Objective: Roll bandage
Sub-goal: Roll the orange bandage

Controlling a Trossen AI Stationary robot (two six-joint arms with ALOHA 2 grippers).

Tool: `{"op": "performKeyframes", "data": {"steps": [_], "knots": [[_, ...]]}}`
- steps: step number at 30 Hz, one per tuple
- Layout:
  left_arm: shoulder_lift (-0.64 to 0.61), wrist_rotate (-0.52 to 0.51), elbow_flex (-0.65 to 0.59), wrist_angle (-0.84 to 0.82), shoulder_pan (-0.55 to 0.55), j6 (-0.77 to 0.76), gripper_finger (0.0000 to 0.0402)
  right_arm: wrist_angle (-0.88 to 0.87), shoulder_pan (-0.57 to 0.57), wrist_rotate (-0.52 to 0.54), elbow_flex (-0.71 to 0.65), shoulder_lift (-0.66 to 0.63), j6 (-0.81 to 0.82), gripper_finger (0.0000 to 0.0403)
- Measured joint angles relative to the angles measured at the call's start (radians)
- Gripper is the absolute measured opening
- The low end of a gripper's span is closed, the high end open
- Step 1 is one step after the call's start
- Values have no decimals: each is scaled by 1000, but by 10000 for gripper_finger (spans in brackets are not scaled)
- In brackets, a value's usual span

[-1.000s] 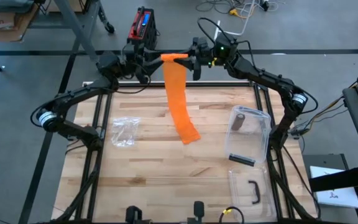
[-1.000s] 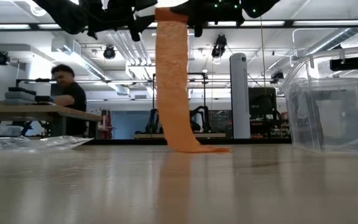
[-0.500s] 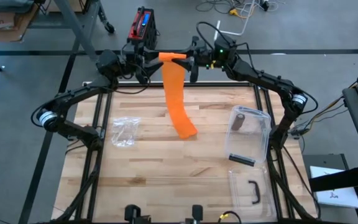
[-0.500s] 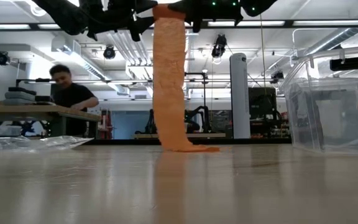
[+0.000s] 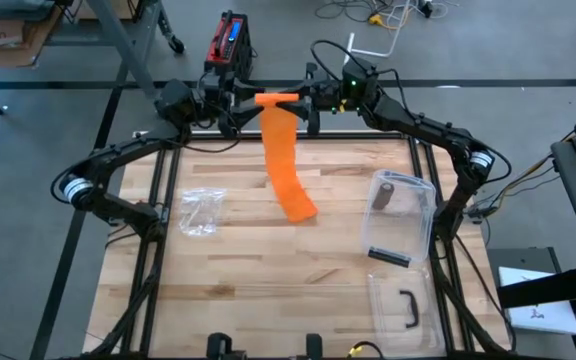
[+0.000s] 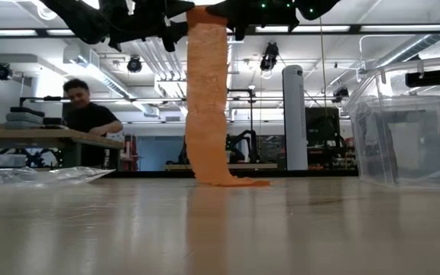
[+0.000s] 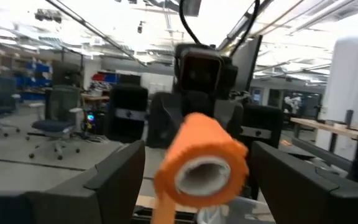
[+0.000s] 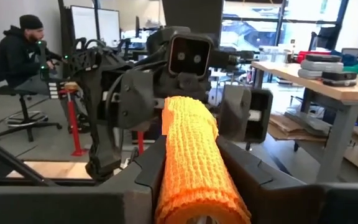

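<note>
High view | right tool (image 5: 306, 98) — clamped on bandage roll (image 5: 278, 97) | left tool (image 5: 236, 100) — fingers spread

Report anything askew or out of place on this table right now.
The orange bandage is mostly unrolled: from the roll held high in the right end effector, it hangs in a long strip whose tail lies on the wooden table. The left end effector stands open beside the roll. Nothing looks spilled or damaged.
</note>
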Motion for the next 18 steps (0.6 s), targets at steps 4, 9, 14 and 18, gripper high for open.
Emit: {"op": "performKeyframes", "data": {"steps": [4, 9, 14, 18], "knots": [[10, 0, 0, -1, -13, -26, 284, 4, 3, 0, 0, 0, 4, 105], [19, 1, 0, -1, -21, -60, 277, 0, 12, 0, 0, 0, -3, 100], [23, 5, 0, 0, -24, -107, 254, 6, 25, 4, 0, 0, 14, 104], [23, 6, 0, 3, -24, -109, 228, 6, 28, 18, 0, 0, 19, 105]]}}
